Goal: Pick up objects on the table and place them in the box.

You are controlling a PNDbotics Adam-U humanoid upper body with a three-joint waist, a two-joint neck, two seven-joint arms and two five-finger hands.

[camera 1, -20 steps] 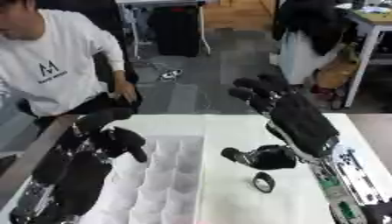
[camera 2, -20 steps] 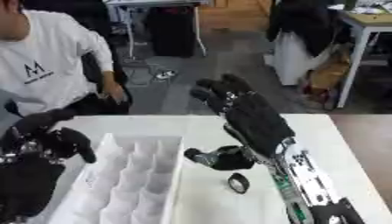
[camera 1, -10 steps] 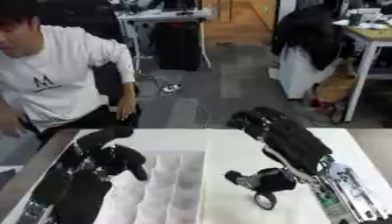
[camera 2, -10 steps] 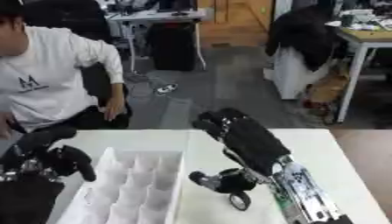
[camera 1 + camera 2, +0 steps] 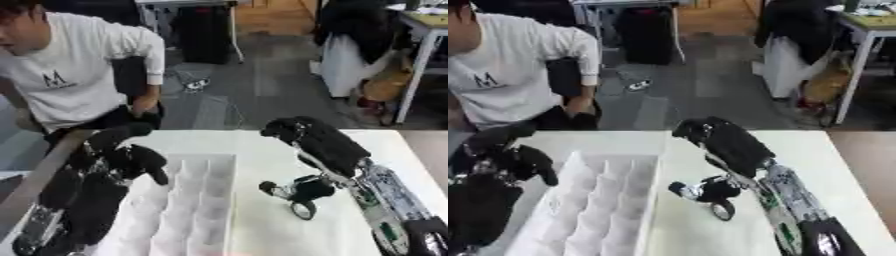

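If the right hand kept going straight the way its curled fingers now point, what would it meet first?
The right hand points away from the robot, toward the table's far edge. Bare tabletop lies ahead, so the way looks free, though depth is unclear. The small black ring-shaped object sits under its wrist, not in that line.

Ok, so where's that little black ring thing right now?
The black ring lies on the white table, right of the divided white box, just below the right hand's thumb, centre-right in the left eye view.

Beyond the white table [image 5: 262, 145], a grey floor [image 5: 262, 90] is seen; a black bin [image 5: 206, 32] (far back) is noted.
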